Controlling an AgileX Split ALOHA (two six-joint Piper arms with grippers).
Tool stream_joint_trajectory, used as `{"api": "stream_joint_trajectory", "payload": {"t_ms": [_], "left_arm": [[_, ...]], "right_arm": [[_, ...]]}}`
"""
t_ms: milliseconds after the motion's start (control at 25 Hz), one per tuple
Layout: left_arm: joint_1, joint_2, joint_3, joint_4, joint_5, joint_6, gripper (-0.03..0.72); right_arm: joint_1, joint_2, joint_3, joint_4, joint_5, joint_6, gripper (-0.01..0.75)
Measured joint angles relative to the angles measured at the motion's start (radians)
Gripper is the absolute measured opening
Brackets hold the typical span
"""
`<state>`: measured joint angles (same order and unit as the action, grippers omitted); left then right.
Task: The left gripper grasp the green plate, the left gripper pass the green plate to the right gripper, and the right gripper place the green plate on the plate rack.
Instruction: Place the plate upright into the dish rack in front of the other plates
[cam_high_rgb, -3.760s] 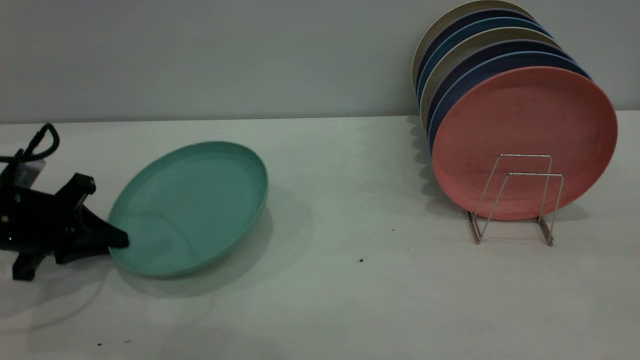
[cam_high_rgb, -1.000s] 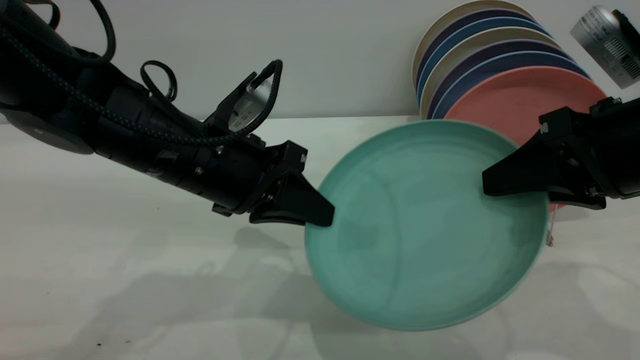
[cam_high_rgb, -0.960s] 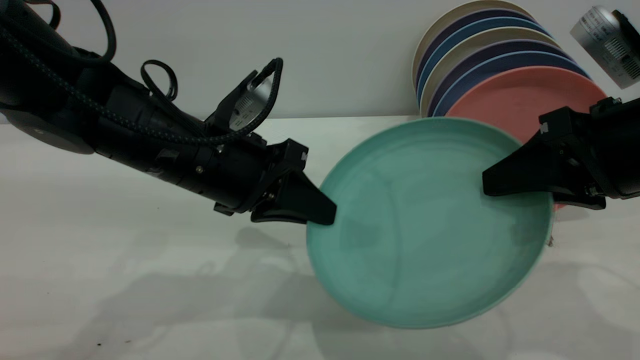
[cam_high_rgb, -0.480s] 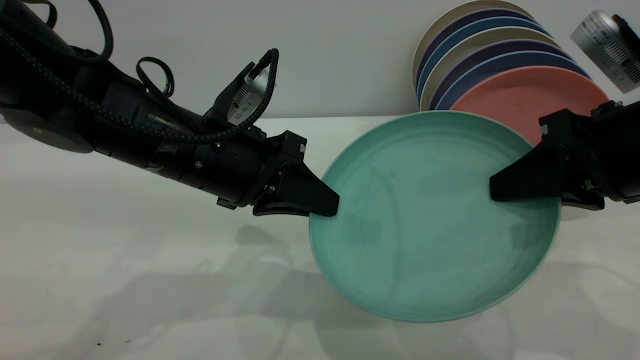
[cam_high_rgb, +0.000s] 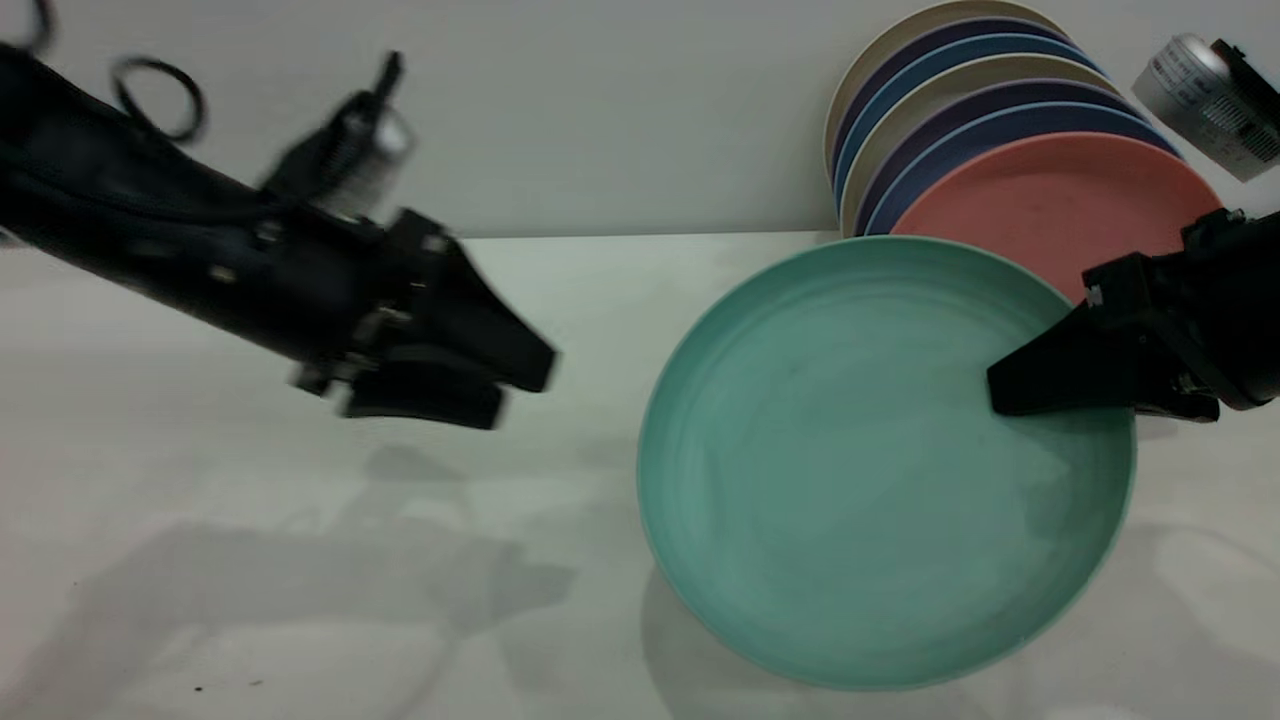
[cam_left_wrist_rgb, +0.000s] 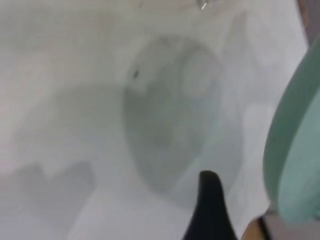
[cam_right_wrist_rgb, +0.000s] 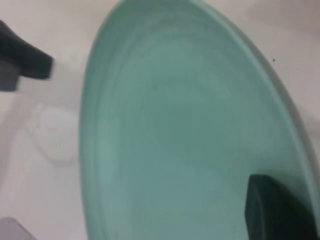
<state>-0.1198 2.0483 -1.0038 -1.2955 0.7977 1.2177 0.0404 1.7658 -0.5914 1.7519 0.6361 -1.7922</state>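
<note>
The green plate (cam_high_rgb: 880, 460) hangs tilted above the table, its face toward the exterior camera. My right gripper (cam_high_rgb: 1000, 398) is shut on its right rim, with one finger across the plate's face and the other hidden behind it. My left gripper (cam_high_rgb: 522, 392) is open and empty, well clear to the left of the plate. The left wrist view shows one of its fingers (cam_left_wrist_rgb: 210, 210) and the plate's edge (cam_left_wrist_rgb: 295, 145). The right wrist view shows the plate (cam_right_wrist_rgb: 190, 140) filling the frame, with one finger (cam_right_wrist_rgb: 275, 210) on it. The plate rack is hidden behind the plate and the right gripper.
A row of upright plates stands at the back right: a salmon-pink plate (cam_high_rgb: 1040, 210) in front, with blue and beige plates (cam_high_rgb: 960, 90) behind it. A grey wall runs along the back. The white table (cam_high_rgb: 300, 600) carries shadows.
My left gripper has let go of the green plate's left rim and pulled back to the left. The plate now hangs from my right gripper alone and has shifted slightly right and down.
</note>
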Motion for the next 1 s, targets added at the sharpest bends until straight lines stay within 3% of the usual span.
{"api": "stream_joint_trajectory", "payload": {"t_ms": [120, 280, 440, 560, 760, 1000], "left_arm": [[0.059, -0.076, 0.0, 0.149, -0.009, -0.091, 0.601], [0.146, -0.158, 0.0, 0.315, -0.05, -0.229, 0.556], [0.227, -0.181, 0.0, 0.438, -0.078, -0.366, 0.54], [0.261, -0.181, -0.001, 0.507, -0.082, -0.44, 0.539], [0.273, -0.181, -0.002, 0.54, -0.083, -0.476, 0.539], [0.274, -0.181, -0.002, 0.541, -0.095, -0.479, 0.539]], "right_arm": [[0.0, 0.0, -0.017, -0.046, 0.016, -0.109, 0.071], [0.001, -0.014, -0.11, -0.278, 0.093, -0.124, 0.071], [0.029, -0.062, -0.251, -0.629, 0.099, 0.075, 0.071], [0.09, -0.106, -0.351, -0.915, 0.084, 0.235, 0.071], [0.22, -0.141, -0.485, -1.346, 0.059, 0.474, 0.071], [0.265, -0.141, -0.59, -1.668, 0.047, 0.669, 0.071]]}}
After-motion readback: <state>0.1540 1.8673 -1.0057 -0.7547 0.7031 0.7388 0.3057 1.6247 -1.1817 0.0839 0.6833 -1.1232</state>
